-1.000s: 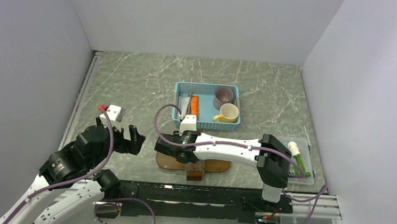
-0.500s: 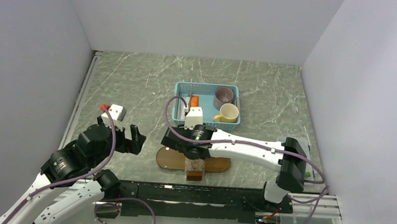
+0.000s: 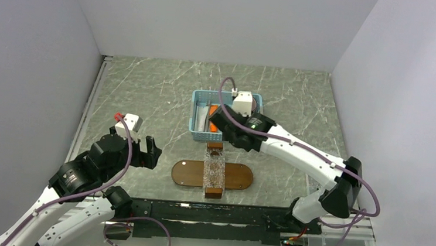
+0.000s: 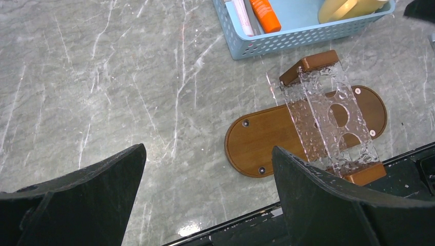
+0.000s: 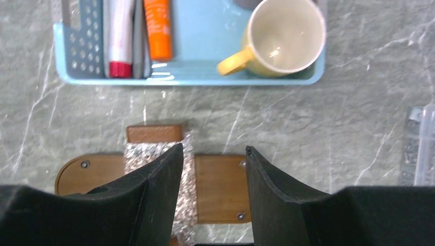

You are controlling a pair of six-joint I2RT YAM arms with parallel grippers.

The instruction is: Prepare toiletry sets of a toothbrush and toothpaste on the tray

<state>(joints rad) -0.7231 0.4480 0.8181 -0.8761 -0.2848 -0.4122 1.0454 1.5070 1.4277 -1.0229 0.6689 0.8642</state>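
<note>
On the grey marble table (image 3: 148, 88), the tray (image 3: 188, 172) lies near the front edge, just before the basket (image 3: 200, 136). The right gripper (image 5: 213, 154) hangs above their gap, jaws apart and empty. The left gripper (image 4: 208, 154) gapes wide off to the tray's left.

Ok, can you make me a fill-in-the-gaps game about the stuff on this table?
The mug in the blue basket is ____ in colour. Beside the white tube lies a second tube that is ____. The left gripper and the right gripper both stand ____, holding nothing. The clear rack lies across the tray, which is made of ____.
Missing words: yellow; orange; open; wood.
</note>
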